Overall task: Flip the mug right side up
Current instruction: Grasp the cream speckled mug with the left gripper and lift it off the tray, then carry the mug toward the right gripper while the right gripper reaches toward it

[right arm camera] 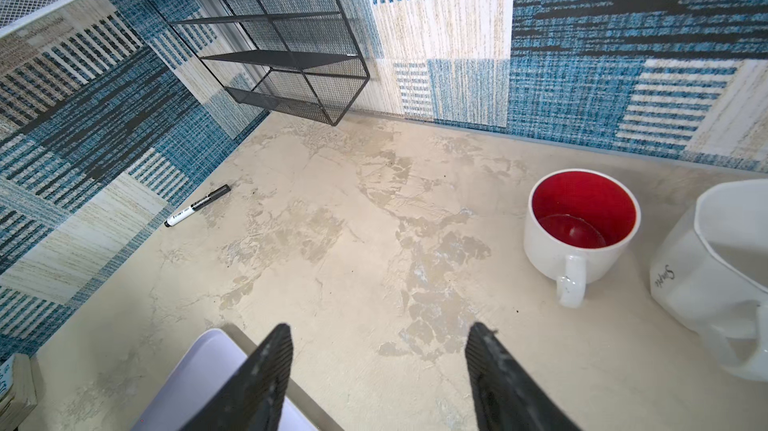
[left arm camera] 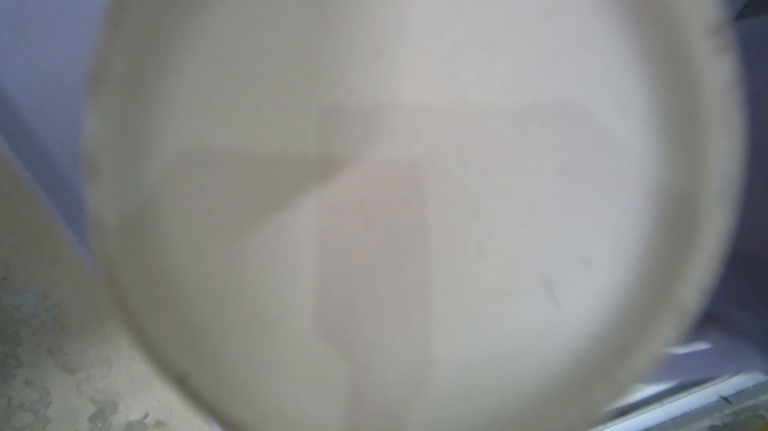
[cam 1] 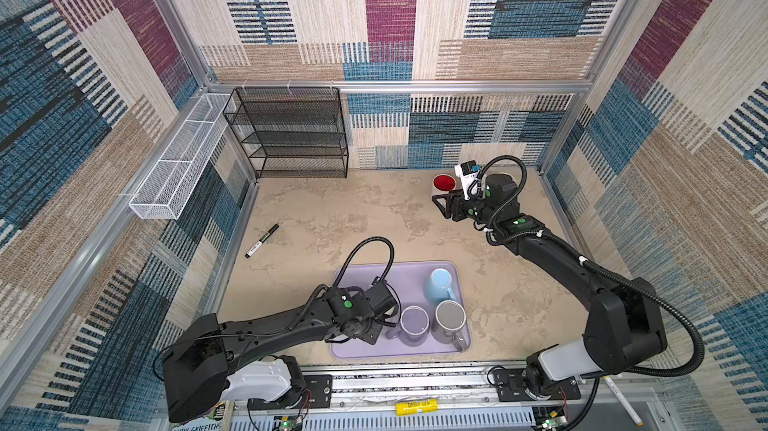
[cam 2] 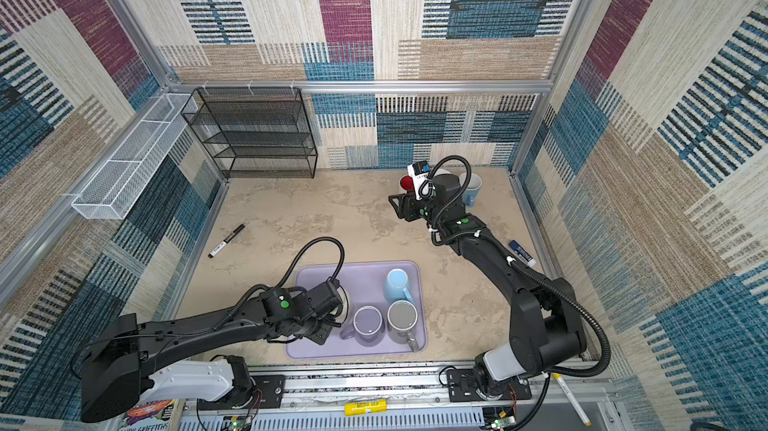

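1. The worktop (cam 1: pixel 332 208) is mottled beige and walled on three sides by patterned fabric.
2. A black mesh rack (cam 1: pixel 291 134) stands in its far left corner. A white mesh basket (cam 1: pixel 178 159) hangs on the left wall, above the worktop's left edge.
3. A lavender tray (cam 1: pixel 415 275) lies at the middle of the front edge.
4. The left gripper (cam 1: pixel 370 335) points down over the tray's left half with its jaws nearly closed. The arm's wrist hides them in both top views, so I cannot tell whether anything is pinched.
5. The right gripper (right arm camera: pixel 380 327) hovers over the far right part of the worktop. Its jaws are moderately wide apart, with only bare surface between them.
6. The mug (left arm camera: pixel 407 184) sits at the tray's left side, under the left gripper. A pale, blurred round face fills the left wrist view, and I cannot tell which way up it is.
7. On the tray's right half, a light blue mug (cam 1: pixel 438 285) stands towards the far right corner. A purple mug (cam 1: pixel 414 323) and a grey mug (cam 1: pixel 450 319) stand side by side by the front edge.
8. Near the worktop's far right corner, a red-lined mug (right arm camera: pixel 582 221) stands mouth up. A white faceted mug (right arm camera: pixel 706 283) is just beside it, also mouth up.
9. A black-and-white marker (cam 1: pixel 262 240) lies near the left edge, and a blue-and-white marker (cam 2: pixel 521 252) lies near the right edge.
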You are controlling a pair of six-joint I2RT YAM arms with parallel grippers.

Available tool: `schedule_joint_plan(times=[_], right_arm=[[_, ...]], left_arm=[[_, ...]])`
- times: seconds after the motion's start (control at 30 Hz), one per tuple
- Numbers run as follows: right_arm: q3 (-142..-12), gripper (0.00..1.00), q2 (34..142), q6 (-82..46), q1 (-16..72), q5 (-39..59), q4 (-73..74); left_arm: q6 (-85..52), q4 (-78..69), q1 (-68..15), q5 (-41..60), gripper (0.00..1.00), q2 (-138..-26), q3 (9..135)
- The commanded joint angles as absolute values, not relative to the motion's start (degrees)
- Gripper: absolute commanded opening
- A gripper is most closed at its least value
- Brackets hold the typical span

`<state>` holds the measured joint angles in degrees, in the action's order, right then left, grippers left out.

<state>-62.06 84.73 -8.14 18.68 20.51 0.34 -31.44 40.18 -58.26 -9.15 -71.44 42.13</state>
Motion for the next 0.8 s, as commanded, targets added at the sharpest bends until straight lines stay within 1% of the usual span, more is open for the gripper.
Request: schedule_joint_plan(times=[0.0,0.1,0.3,0.43,0.77], right_arm=[[-61.57,0.68,84.44,-9.09,18.72,21.38,3.25],[-60.98,0.68,83.95,-9.49,18.75,21.97,3.84],[-59.76,0.68,82.66,-9.49,18.72,23.4,4.29],[-58.05,0.68,81.83,-9.87,18.73,26.23,6.38],[-56.8,0.68,81.74,-10.94,18.74,28.94,8.06]], left_arm=[[-28.88,33.48,-55.64,-11.48,0.0,-70.71,42.68],[-26.69,30.85,-52.68,-9.31,0.0,-70.39,43.2],[-23.92,30.26,-48.95,-8.26,0.0,-68.64,44.71],[-23.42,27.74,-46.57,-5.7,0.0,-65.76,43.65],[-23.04,20.4,-42.34,1.56,0.0,-57.97,40.48]])
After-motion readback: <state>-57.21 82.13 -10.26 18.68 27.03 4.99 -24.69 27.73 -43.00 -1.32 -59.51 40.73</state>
